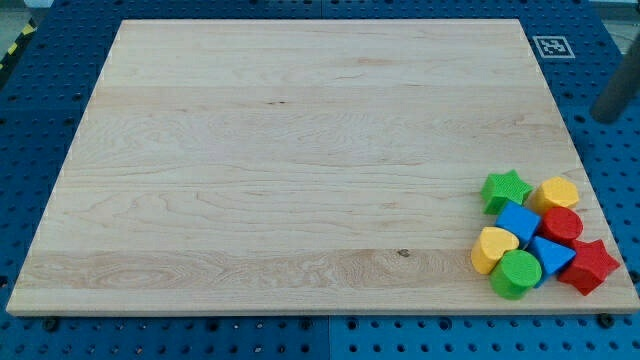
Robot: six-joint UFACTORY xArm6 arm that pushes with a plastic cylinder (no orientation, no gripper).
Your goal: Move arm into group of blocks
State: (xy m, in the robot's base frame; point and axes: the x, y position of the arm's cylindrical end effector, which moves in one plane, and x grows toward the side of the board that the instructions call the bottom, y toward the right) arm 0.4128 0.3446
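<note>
My tip is in view; the dark rod's lower end shows at the view's right edge.

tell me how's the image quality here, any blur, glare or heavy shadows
Camera view: lighting is even and soft over the wooden board, with no glare; the blocks, such as the green star and red star, are sharp and cast only faint shadows; the dark rod at the view's right edge looks blurred, and my tip cannot be made out clearly.

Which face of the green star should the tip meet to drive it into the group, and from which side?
Meet the green star on its upper-left side, coming from the view's top left: that side is bare board, with the blue block and yellow block behind it. My tip stands off the board's right edge.
</note>
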